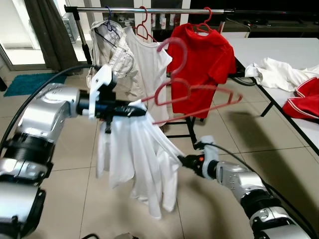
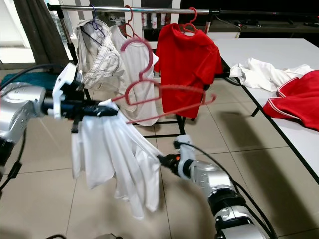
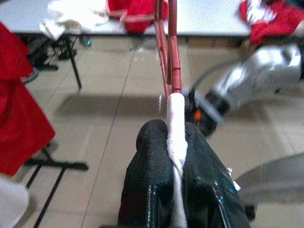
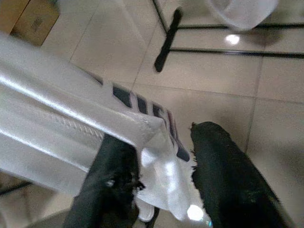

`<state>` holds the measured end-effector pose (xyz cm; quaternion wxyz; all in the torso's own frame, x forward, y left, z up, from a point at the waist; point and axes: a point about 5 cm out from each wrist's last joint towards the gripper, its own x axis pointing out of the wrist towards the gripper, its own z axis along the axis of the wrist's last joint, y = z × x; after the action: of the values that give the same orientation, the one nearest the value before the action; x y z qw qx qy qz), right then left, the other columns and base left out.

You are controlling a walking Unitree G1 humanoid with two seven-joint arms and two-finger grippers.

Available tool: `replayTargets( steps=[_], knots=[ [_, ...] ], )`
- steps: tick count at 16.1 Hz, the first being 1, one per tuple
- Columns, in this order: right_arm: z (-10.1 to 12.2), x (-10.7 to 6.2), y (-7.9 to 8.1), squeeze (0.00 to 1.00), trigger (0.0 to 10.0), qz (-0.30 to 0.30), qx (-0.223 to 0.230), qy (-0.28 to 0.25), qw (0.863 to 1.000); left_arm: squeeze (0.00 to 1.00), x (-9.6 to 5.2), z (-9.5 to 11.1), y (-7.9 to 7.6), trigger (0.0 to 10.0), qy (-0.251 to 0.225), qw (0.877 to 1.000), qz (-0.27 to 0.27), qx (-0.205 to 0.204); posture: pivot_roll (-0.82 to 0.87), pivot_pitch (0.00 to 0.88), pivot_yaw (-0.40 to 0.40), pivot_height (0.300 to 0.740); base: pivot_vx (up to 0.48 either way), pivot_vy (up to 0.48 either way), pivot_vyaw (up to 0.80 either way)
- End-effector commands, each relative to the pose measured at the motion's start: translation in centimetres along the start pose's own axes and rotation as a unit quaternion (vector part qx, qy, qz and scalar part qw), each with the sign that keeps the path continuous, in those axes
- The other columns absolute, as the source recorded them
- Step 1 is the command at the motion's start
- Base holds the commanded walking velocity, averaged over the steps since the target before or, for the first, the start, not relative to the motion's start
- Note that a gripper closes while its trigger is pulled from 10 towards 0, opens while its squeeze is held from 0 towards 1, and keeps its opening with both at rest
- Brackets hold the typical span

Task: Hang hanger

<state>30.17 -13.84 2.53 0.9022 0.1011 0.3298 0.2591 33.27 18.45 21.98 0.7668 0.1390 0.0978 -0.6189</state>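
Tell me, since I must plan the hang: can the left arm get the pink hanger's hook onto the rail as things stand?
Probably yes. The left gripper holds the pink hanger by the white shirt end, its hook up and free, facing a bare stretch of rail between garments. The hook sits below the rail, so the arm must rise.

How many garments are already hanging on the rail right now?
3. A striped shirt at the rail's left end, a white top beside it, and a red t-shirt further right. The left gripper holds another white shirt, not yet hung.
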Motion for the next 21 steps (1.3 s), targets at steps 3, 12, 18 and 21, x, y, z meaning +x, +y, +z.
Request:
replayTargets(
  steps=[3,12,18,21],
  knots=[
    [1.9,-2.9,-4.2,0.0,0.0,-0.136,0.044,-0.115,0.983,0.0,-0.9,0.3,-0.9,0.0,0.024,0.997,0.036,0.065,-0.04,0.0,0.018,0.74,0.0,0.0,0.0],
    [7.1,-7.4,-9.0,0.0,0.0,-0.233,0.041,-0.195,0.952,0.0,-1.3,-3.1,-5.8,0.0,0.072,0.994,0.05,0.061,-0.05,0.0,-0.001,0.74,0.0,0.0,0.0],
    [9.8,-8.6,-9.5,0.0,0.0,-0.234,0.009,-0.212,0.949,0.0,-2.6,-5.9,-5.7,0.0,0.181,0.977,0.098,0.051,-0.06,0.0,-0.001,0.74,0.0,0.0,0.0],
    [10.9,-8.5,-8.7,0.0,0.0,-0.218,-0.014,-0.223,0.95,0.0,-1.6,-6.9,-5.4,0.0,0.203,0.972,0.099,0.065,-0.07,0.0,0.004,0.74,0.0,0.0,0.0]
  ],
)
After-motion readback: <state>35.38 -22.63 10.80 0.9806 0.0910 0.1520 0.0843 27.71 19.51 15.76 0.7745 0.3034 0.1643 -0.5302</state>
